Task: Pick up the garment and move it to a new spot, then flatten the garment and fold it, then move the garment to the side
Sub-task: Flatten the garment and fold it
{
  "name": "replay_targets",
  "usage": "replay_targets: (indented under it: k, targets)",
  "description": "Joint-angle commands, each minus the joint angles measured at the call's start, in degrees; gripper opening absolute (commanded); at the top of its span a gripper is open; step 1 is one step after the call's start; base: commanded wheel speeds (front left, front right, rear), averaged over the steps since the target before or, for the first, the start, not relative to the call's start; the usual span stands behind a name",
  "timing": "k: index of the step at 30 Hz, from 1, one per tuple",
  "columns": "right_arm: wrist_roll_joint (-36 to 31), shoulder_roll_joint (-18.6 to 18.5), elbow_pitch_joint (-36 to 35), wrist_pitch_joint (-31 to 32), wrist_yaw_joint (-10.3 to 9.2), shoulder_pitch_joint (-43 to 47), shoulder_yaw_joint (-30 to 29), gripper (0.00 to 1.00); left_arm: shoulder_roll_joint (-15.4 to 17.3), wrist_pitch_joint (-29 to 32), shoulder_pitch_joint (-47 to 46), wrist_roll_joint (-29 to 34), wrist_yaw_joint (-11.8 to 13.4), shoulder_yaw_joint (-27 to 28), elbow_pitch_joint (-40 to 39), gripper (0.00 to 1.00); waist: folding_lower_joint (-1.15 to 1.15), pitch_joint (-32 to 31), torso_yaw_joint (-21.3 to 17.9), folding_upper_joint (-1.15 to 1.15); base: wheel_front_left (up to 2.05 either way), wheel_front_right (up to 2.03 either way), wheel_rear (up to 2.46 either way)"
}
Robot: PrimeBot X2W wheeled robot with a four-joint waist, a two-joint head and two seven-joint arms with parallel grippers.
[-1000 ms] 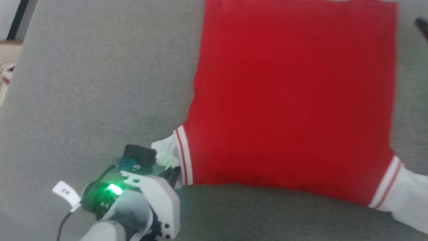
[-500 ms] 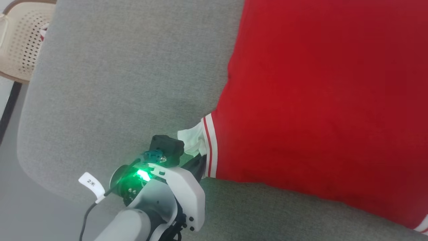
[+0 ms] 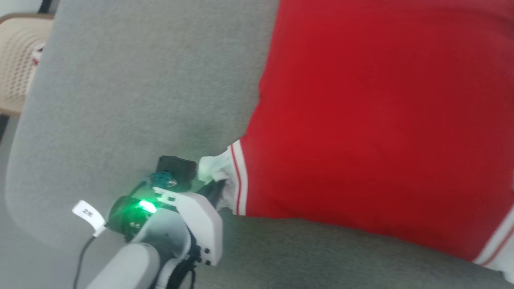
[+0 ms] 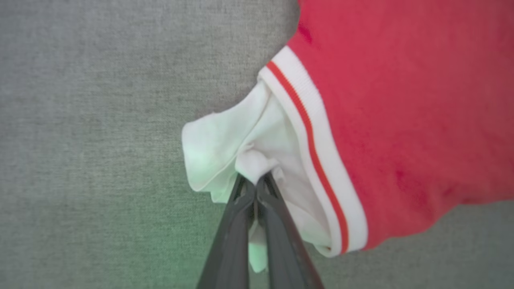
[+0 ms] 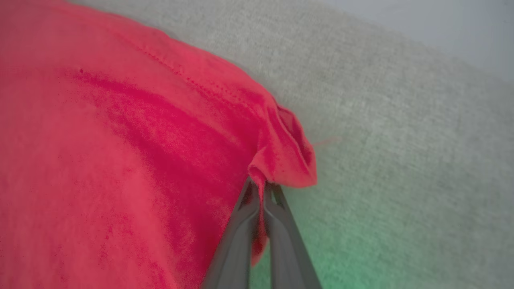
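Observation:
The garment (image 3: 381, 112), a red shirt, lies spread over a grey fabric surface (image 3: 140, 88) and covers the right half of the head view. Its white sleeve end (image 3: 219, 170) with a red-and-white striped band sticks out at the lower left. My left gripper (image 3: 215, 188) is shut on that white sleeve end (image 4: 241, 148), fabric bunched at its tips (image 4: 255, 182). In the right wrist view my right gripper (image 5: 263, 186) is shut on a puckered red corner of the garment (image 5: 281, 160). A second striped band (image 3: 496, 241) shows at the lower right. The collar is out of view.
The grey surface (image 5: 401, 140) has a rounded edge at the left and front, with pale floor (image 3: 24, 265) beyond it. A beige perforated plastic basket (image 3: 18, 64) stands past the surface's upper left edge.
The head camera has kept swinging, so the whole picture shifted. My left gripper stays shut on the white sleeve end, and the sleeve looks pulled a bit further from the red body.

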Motion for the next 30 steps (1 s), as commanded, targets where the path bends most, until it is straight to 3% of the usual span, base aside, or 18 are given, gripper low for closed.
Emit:
replay_targets:
  k: [1,9,19,26,30]
  targets:
    - [0.95,-0.38,-0.57,0.27,0.0,2.8,1.34,0.0,0.84,0.35,0.15,-0.09,0.75,0.86,0.27,0.0,0.0,-2.1,-2.43,0.0,0.0,0.0,0.0]
    - [6.81,-5.35,-14.47,-2.74,-0.01,9.78,5.08,0.0,4.73,1.98,1.89,-0.93,1.95,3.72,-0.87,0.0,0.0,-6.37,-8.78,0.0,0.0,0.0,0.0]
    - [14.22,-14.33,-32.52,-5.51,-0.01,26.16,6.53,0.0,8.27,4.09,2.79,-1.68,2.15,5.53,-2.27,0.0,0.0,-9.5,-14.28,0.0,0.0,0.0,0.0]
    - [16.44,-17.17,-37.51,-8.79,-0.01,36.86,5.53,0.0,9.19,4.87,3.13,-2.0,2.08,5.93,-2.67,0.0,0.0,-10.43,-15.7,0.0,0.0,0.0,0.0]
    - [17.27,-16.09,-36.81,-10.83,-0.01,43.4,4.26,0.0,9.51,5.01,2.9,-2.19,1.88,5.85,-2.8,0.0,0.0,-10.57,-15.98,0.0,0.0,0.0,0.0]
